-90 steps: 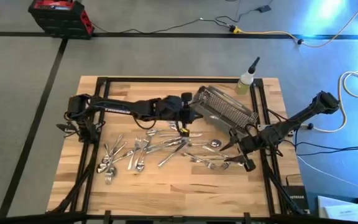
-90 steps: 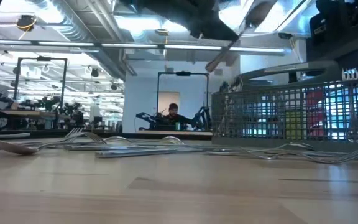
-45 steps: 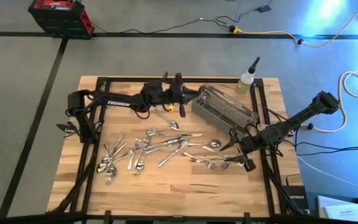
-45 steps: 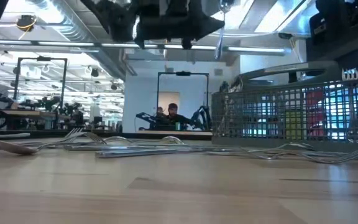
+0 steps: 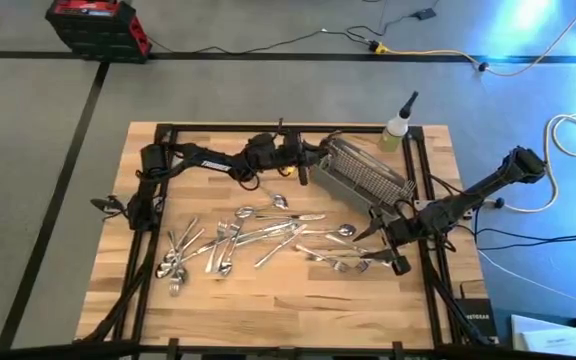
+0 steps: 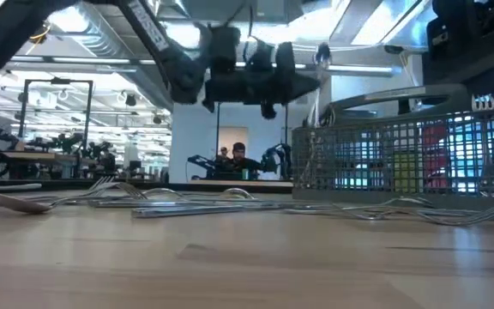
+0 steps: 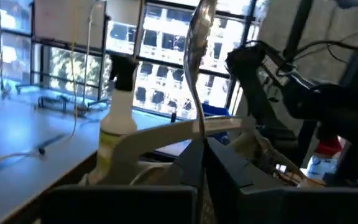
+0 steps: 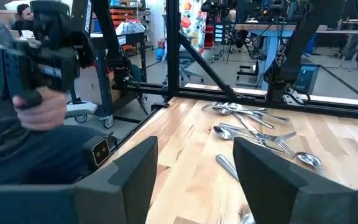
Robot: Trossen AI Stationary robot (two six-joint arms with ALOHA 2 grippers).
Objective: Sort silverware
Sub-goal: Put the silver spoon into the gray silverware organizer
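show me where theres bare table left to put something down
Bare wood runs along the near edge of the table, below the scattered silverware, and at the far left corner behind the left arm. The middle is crowded with forks and spoons. The far right is taken by the mesh basket, the left gripper with a utensil, the bottle and the right gripper.
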